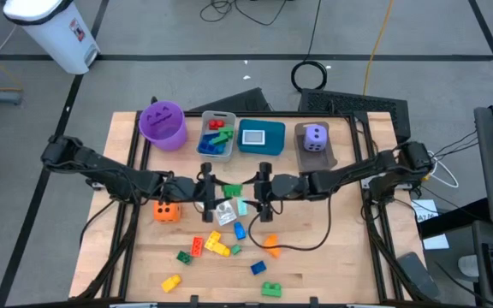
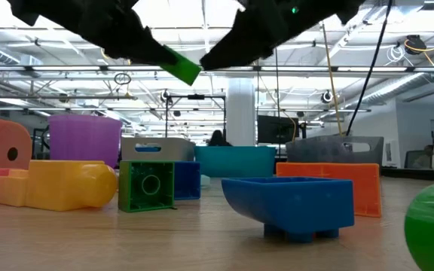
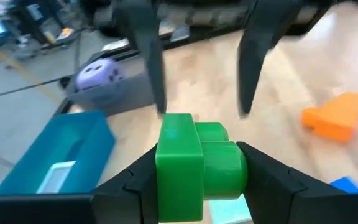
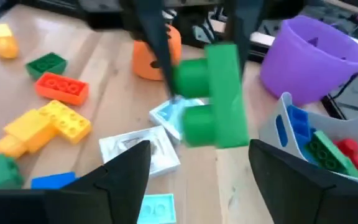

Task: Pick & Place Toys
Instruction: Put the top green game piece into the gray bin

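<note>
The left claw is clamped on a glossy green plastic brick, a chunky block with round studs, held between its two dark fingers above the middle of the pale wooden counter. The right claw faces it from just beside, its fingers spread wide with nothing between them; the green brick sits just ahead of that gap.

Under the raised brick lie small flat white and pale-blue cards, thin and square-edged. Scattered on the wood grain nearby are a yellow studded brick, a red studded brick, a smaller dark green brick and an orange brick. An orange soft die with dark pips rests under the left arm.

Along the far edge stand a round, smooth purple bucket, a grey rectangular bin holding red, green and blue bricks, a teal rectangular bin with a white card inside, and a grey bin carrying a purple soft die.
</note>
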Motion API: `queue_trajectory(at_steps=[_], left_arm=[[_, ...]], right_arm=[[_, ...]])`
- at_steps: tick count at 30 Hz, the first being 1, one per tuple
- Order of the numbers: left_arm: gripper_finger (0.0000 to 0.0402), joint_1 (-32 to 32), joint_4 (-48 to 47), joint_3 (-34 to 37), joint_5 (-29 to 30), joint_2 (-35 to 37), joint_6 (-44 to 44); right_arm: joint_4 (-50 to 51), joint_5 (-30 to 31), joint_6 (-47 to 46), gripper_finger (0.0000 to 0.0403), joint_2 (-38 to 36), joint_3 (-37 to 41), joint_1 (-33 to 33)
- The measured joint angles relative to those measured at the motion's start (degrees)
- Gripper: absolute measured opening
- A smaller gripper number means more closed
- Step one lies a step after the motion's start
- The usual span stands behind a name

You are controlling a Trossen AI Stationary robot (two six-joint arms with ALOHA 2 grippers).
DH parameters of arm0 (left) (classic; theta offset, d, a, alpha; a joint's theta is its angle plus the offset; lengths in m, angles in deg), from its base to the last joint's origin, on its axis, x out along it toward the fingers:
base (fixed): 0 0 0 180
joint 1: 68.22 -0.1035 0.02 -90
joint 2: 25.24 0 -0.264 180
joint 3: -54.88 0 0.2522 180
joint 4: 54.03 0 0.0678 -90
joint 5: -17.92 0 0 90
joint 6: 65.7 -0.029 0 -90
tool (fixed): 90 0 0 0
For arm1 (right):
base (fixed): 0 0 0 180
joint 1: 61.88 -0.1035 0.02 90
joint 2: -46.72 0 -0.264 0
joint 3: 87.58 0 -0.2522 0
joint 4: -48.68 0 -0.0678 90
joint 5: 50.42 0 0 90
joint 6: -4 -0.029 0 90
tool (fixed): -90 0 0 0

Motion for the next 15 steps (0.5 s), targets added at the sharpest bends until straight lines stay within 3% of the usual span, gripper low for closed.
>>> queue_trajectory(at_steps=[4,8,11,15], left_arm=[[0.0175,-2.7,-5.2,-0.9,3.0,0.5,-0.6],[0.0178,-8.0,-15.6,-4.1,5.8,0.9,-0.8],[0.0184,-13.9,-18.8,-5.4,5.7,1.0,-2.3],[0.0178,-22.8,-19.0,-7.2,1.0,1.0,-5.3]], right_arm=[[8.1,0.1,-3.5,0.0271,-4.0,1.0,-0.1],[8.4,1.4,-11.3,0.0266,-6.7,6.7,-0.6],[2.3,3.6,-14.2,0.0259,-7.5,12.4,-1.7],[-9.3,4.6,-15.9,0.0253,-7.5,19.3,-3.3]])
